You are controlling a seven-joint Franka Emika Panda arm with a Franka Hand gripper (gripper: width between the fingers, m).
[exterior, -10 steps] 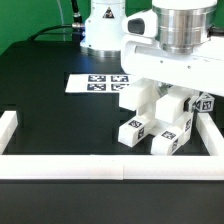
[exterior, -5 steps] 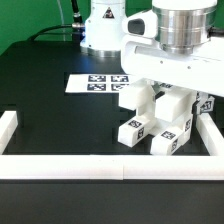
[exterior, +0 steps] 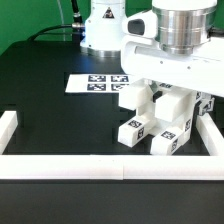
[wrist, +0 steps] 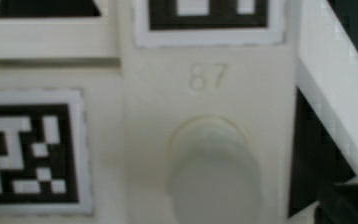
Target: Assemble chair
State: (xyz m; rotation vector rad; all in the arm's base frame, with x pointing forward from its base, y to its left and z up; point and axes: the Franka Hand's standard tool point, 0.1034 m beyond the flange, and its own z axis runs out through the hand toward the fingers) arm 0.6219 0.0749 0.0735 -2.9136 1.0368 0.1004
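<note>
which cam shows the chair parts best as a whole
The exterior view: it shows the whole cluster of chair parts, tagged blocks standing inside the border rails. The wrist view shows only a close, blurry patch of one white part with tags and an embossed 87.

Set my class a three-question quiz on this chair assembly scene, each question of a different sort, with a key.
1. True or false: the marker board lies to the exterior view's left of the chair parts.
2. Multiple choice: the number moulded into the white part seen in the wrist view is A) 87, B) 12, C) 45.
3. Fill in: the table has a ___ surface.
Key: 1 true; 2 A; 3 black.
</note>
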